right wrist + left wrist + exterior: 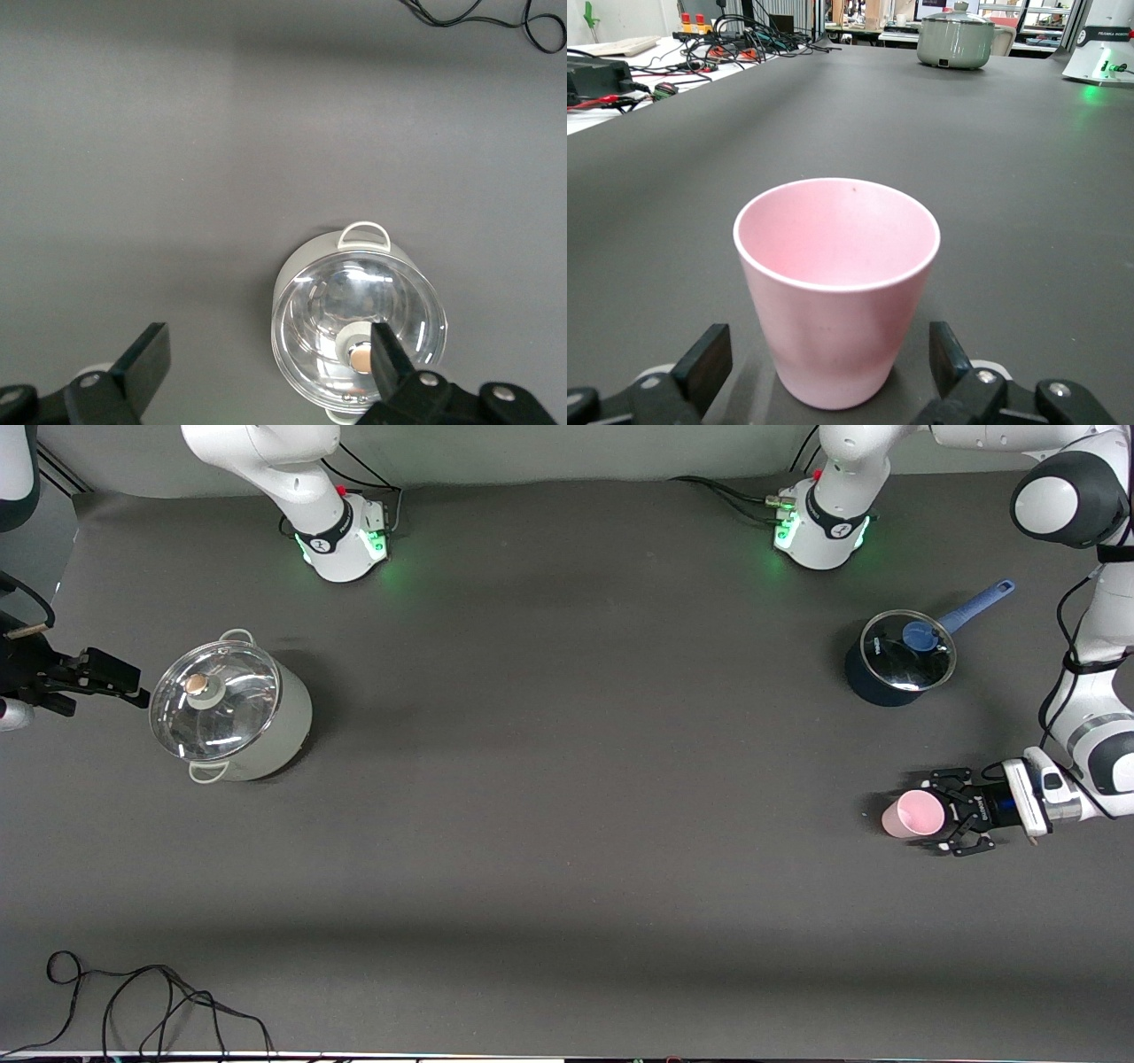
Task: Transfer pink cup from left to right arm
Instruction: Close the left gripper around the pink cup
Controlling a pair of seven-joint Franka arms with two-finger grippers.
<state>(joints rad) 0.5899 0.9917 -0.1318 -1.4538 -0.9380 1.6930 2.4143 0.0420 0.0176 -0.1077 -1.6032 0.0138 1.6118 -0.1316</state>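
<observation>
The pink cup [912, 814] stands upright on the table at the left arm's end, nearer the front camera than the blue saucepan [898, 659]; the left gripper [953, 815] straddles it, fingers spread with gaps either side, so nothing is grasped yet. The right gripper [106, 682], fingers apart, waits beside the big lidded pot [229, 713]; lifting and handover both remain, I'd say.

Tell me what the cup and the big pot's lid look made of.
Cup: likely plastic, a matte, opaque pale pink with a thin, even rim. It stands between the left claw's open fingers. Lid on the big pot: clear glass with glare, a metal-looking rim and a tan knob.
</observation>
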